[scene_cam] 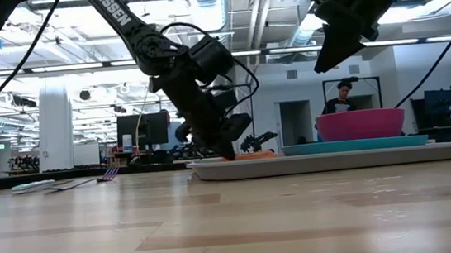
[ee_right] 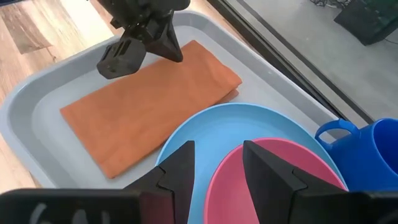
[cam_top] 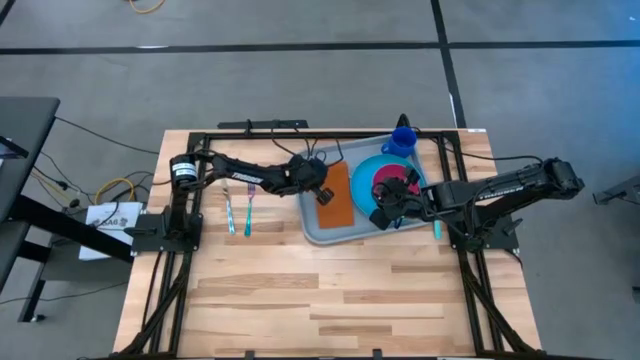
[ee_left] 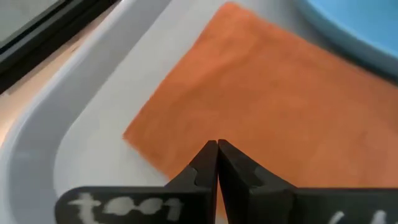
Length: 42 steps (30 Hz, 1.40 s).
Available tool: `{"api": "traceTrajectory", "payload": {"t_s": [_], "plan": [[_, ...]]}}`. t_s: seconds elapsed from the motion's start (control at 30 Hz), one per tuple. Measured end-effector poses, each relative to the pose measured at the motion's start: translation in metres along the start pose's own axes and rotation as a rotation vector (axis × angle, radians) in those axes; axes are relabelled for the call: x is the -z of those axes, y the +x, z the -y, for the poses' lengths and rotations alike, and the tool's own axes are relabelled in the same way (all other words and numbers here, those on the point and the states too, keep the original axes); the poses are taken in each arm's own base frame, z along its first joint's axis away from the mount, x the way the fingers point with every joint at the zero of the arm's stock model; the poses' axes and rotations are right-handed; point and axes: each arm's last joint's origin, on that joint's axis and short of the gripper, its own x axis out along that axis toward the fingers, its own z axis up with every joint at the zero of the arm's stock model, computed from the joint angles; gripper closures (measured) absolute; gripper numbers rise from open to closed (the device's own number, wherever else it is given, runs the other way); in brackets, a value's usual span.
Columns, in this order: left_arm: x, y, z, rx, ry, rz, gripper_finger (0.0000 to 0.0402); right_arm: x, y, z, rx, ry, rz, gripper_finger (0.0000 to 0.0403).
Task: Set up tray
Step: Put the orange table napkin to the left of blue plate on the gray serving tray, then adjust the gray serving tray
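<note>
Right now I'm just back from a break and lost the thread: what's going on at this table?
A two-armed robot is setting up a tray. The left gripper, jaws shut, is down on the orange napkin lying in the tray. The right gripper, jaws open, hovers above the pink bowl, which sits on the blue plate. A blue cup stands in the tray, and utensils lie on the table.

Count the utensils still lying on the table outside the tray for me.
3: two lie side by side on the wood left of the tray; a teal one lies right of it, partly hidden under the right arm.
</note>
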Motion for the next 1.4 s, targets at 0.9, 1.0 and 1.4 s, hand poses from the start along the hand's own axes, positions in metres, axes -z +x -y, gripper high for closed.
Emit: {"api": "traceTrajectory", "payload": {"t_s": [0.9, 1.0, 1.4], "plan": [[0.010, -0.001, -0.004, -0.043, -0.020, -0.101, 0.0401, 0.000, 0.000, 0.000, -0.001, 0.000, -0.001, 0.0276], [0.009, -0.010, 0.004, -0.063, 0.019, -0.077, 0.0401, 0.000, 0.000, 0.000, -0.001, 0.000, -0.001, 0.0276], [0.030, -0.074, 0.067, 0.172, 0.199, -0.163, 0.0401, 0.002, -0.001, -0.001, -0.004, -0.008, -0.009, 0.0276]]}}
